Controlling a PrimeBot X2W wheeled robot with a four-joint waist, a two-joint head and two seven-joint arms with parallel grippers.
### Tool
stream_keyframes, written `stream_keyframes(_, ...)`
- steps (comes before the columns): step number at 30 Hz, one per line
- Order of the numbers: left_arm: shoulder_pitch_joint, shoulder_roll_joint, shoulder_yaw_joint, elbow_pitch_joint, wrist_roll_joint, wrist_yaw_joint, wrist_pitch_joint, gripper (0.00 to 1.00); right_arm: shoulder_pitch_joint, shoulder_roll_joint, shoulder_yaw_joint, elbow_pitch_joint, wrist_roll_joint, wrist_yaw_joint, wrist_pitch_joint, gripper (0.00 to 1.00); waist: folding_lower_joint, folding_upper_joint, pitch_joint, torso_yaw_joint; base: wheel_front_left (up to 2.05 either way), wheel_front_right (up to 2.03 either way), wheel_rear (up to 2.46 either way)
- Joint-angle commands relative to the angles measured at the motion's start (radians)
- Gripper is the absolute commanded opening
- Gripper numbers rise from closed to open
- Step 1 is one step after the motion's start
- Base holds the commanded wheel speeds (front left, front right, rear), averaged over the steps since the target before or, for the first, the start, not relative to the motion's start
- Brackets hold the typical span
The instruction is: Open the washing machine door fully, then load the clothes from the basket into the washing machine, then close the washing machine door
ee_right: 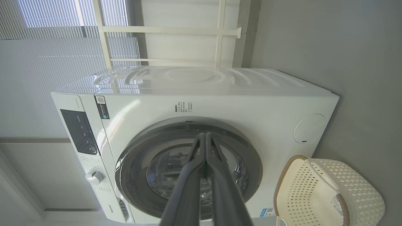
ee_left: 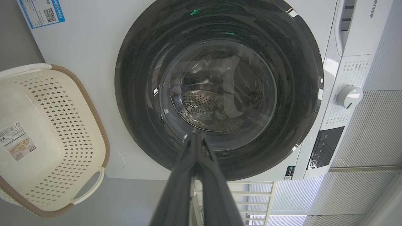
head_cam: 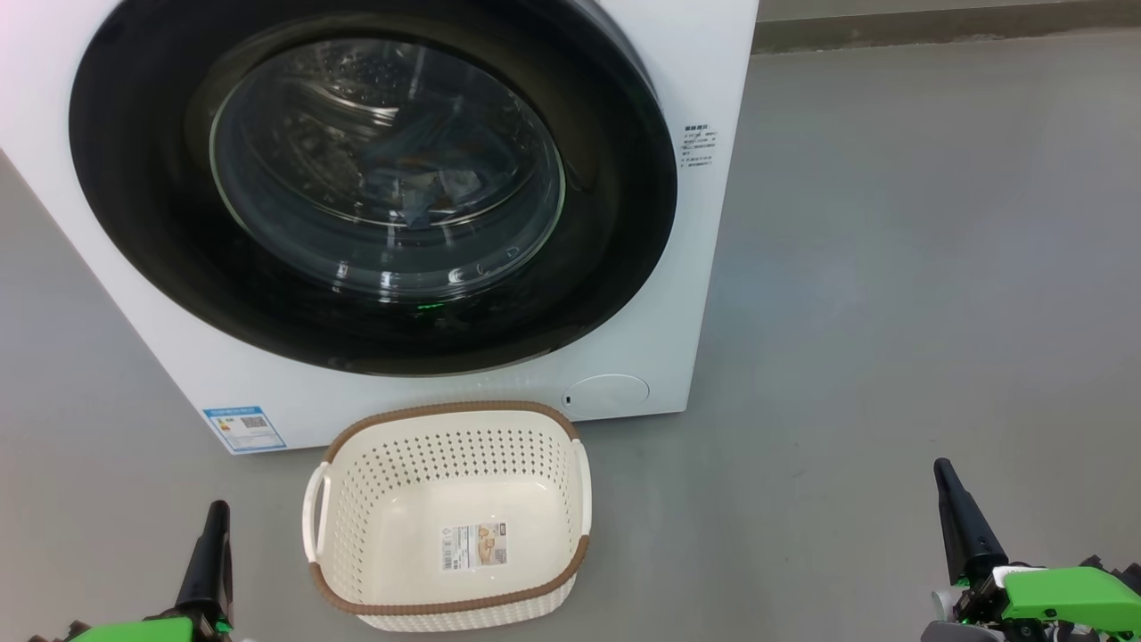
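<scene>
The white washing machine [head_cam: 704,267] fills the upper left of the head view. Its round door [head_cam: 134,178], a glossy black ring around a clear glass bowl, lies flush against the front. Through the glass I make out light blue clothes [head_cam: 419,178] with orange marks inside the steel drum. The cream basket [head_cam: 446,408] sits on the floor in front of the machine, holding nothing but its label sticker. My left gripper [head_cam: 217,513] is low at the left, shut and empty. My right gripper [head_cam: 943,473] is low at the right, also shut and empty. Both are well back from the door [ee_left: 132,78] [ee_right: 138,150].
Grey floor [head_cam: 891,312] stretches to the right of the machine up to a wall base at the back. The control panel [ee_left: 326,147] and a white dial [ee_left: 349,95] sit on the machine's top strip. Window blinds [ee_right: 47,47] stand beside the machine.
</scene>
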Motion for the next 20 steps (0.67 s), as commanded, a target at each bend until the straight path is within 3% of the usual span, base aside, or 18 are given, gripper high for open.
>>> stream_keyframes(1,-0.038,0.020,0.026,-0.027,-0.004,-0.003,0.004,0.00,-0.040,-0.005,0.025,-0.029,0.004,-0.001,0.008,0.00,0.0000,0.0000,0.000,0.000,0.00,0.00,0.00)
stream_keyframes(20,-0.038,0.020,0.026,-0.027,-0.004,-0.003,0.004,0.00,-0.040,-0.005,0.025,-0.029,0.004,-0.001,0.008,0.00,0.0000,0.0000,0.000,0.000,0.00,0.00,0.00)
